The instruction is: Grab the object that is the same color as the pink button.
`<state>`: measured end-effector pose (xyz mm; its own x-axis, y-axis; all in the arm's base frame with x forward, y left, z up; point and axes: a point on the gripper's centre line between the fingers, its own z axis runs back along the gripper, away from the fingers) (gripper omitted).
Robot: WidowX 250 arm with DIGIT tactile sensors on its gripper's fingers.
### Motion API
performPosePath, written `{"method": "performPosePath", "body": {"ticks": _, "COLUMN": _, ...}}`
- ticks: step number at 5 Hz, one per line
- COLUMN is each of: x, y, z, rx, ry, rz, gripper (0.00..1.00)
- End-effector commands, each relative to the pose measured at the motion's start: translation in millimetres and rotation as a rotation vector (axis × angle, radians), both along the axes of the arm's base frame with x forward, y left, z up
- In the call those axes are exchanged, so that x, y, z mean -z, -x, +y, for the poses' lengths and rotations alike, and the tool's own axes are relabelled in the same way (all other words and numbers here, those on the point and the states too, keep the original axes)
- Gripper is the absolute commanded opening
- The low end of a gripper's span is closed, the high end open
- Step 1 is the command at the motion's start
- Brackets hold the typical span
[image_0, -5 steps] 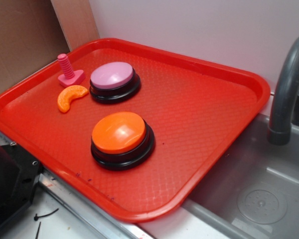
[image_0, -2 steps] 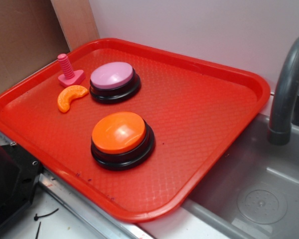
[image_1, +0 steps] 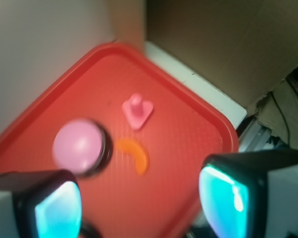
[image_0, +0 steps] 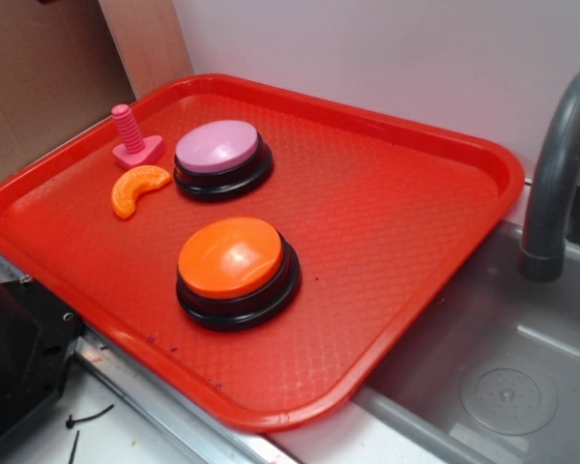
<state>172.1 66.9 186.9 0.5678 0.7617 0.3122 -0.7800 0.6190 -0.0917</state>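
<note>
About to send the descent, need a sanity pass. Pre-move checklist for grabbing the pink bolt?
1. Target found: pink bolt on the red tray, far left corner. Ok.
2. Bolt upright, head down. Ok.
3. Clear of the orange slice and pink button: near both, touching neither. Ok.
4. Tool open, nothing held. Ok.
5. Tool over bolt: bolt sits ahead of the fingers in the wrist view. Not ok.
6. Height above tray: still well above the bolt.
</note>
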Motion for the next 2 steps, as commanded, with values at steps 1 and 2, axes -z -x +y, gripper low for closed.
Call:
{"method": "performPosePath", "body": {"ticks": 1, "x": 37.8, "y": -30.5, "z": 32.1, "rx": -0.2, "ry": -0.088, "rz": -0.061, "gripper": 1.0}}
{"method": "performPosePath", "body": {"ticks": 2, "x": 62.5, "y": -39.2, "z": 42.5, "rx": -0.246, "ry": -0.123, "rz": -0.056, "gripper": 1.0}}
